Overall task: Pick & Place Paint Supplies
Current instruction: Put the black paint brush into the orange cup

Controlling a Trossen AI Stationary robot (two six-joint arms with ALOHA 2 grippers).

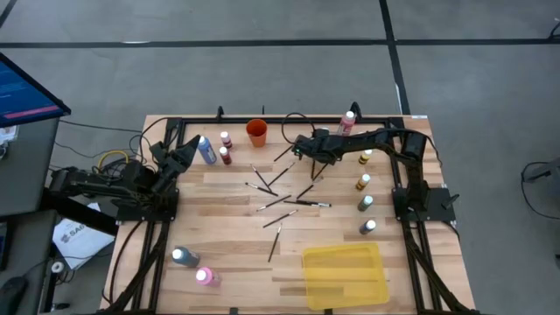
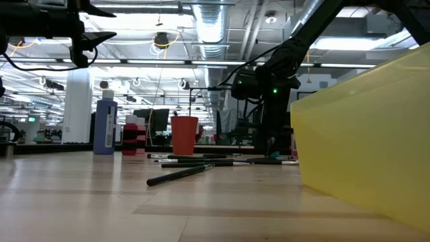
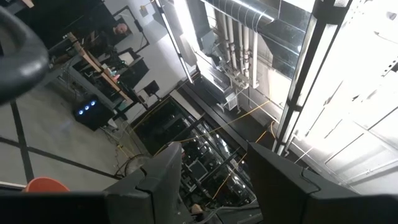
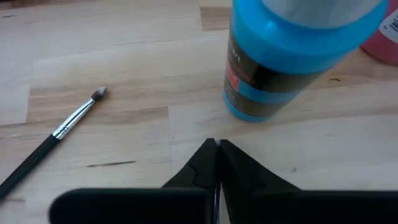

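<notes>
Several thin dark paintbrushes (image 1: 284, 203) lie flat, scattered over the middle of the wooden table. White-capped paint bottles stand around them: a blue one (image 1: 206, 150) and two red ones (image 1: 226, 147) at the far left, a pink one (image 1: 347, 122) at the far right, and a row (image 1: 365, 192) along the right side. My right gripper (image 1: 300, 147) is low over the far middle of the table. It is shut (image 4: 217, 148), with a thin brush showing between its fingers. A blue bottle (image 4: 280, 56) and a brush (image 4: 59, 130) lie just beyond it. My left gripper (image 1: 188, 156) waits at the left, raised and open (image 3: 217, 186).
A small orange cup (image 1: 256, 132) stands at the far middle, left of my right gripper. A flat yellow tray (image 1: 344, 274) lies at the near right. A blue bottle (image 1: 184, 256) and a pink bottle (image 1: 206, 276) sit at the near left. A dark frame (image 1: 166, 219) borders the table.
</notes>
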